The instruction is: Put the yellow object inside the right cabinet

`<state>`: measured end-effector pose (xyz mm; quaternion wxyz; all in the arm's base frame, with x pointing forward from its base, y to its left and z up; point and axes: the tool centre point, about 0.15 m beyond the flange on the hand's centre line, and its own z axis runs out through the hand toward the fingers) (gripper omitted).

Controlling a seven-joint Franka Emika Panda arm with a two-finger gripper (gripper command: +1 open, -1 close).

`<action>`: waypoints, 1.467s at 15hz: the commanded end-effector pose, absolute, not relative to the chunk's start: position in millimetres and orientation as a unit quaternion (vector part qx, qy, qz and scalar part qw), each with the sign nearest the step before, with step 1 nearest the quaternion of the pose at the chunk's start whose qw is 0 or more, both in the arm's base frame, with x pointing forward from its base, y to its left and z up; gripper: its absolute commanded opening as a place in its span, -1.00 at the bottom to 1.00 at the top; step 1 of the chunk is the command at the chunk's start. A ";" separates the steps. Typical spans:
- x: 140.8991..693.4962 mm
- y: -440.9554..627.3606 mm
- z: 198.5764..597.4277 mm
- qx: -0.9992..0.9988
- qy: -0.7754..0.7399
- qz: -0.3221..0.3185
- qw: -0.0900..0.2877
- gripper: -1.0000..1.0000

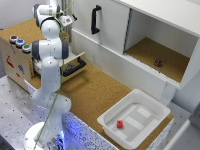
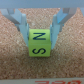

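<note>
In the wrist view the yellow object [image 2: 39, 44], a tiny yellow block with black letters, sits between my two fingers [image 2: 22, 25] over a cork surface. My gripper [image 2: 40, 34] is shut on its upper sides. In the exterior view my gripper [image 1: 67, 20] is raised at the back, on the exterior view's left, above the cork-topped box; the block is too small to make out there. The right cabinet [image 1: 172, 30], a white-walled bay with a cork-brown floor, stands open on the exterior view's right, far from the gripper.
A small dark object [image 1: 158, 62] lies on the cabinet floor. A white cabinet door with a black handle [image 1: 95, 20] stands beside the bay. A drawer with a black handle [image 1: 73, 68] juts out below the gripper. A white tray [image 1: 150, 125] holds a small red cube [image 1: 120, 124].
</note>
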<state>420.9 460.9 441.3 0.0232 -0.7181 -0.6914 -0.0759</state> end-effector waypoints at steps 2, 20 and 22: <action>388.2 407.2 483.9 -0.759 -0.647 -0.074 0.002 -1.00; 315.7 108.6 509.7 -0.946 -0.283 -0.144 0.067 -1.00; 329.1 76.7 515.1 -0.960 -0.238 -0.138 0.058 -1.00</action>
